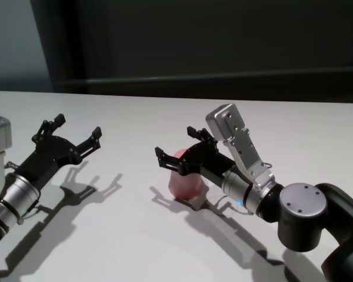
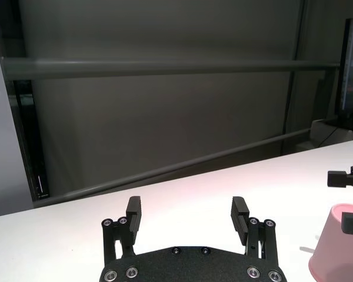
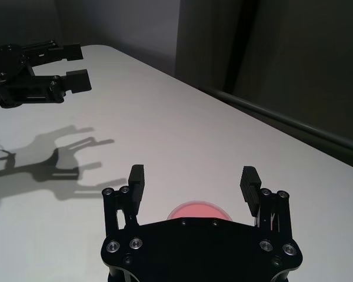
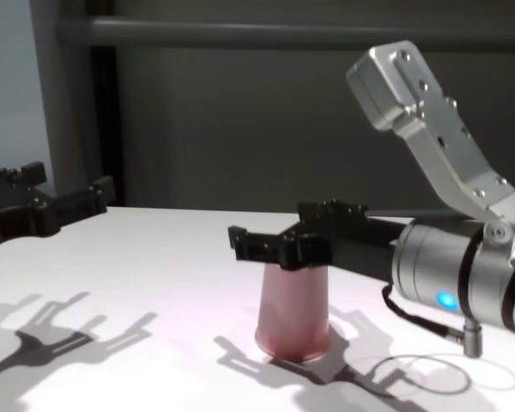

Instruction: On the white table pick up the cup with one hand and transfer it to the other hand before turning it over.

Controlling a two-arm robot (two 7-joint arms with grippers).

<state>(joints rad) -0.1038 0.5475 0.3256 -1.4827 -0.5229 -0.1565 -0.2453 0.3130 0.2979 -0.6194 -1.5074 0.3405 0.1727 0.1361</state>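
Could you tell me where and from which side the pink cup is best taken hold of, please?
Grip the cup across its tapered wall, low near the wide rim, coming level from the right. It stands upside down on the white table; the open right claw is just above its narrow base.

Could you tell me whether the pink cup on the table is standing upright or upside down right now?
Upside down: the cup stands on the white table with its wider end down and narrower flat base up, just below the open right gripper.

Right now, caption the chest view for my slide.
Right tool, open, just above the narrow base of the upside-down pink cup on the white table; left tool open, apart.
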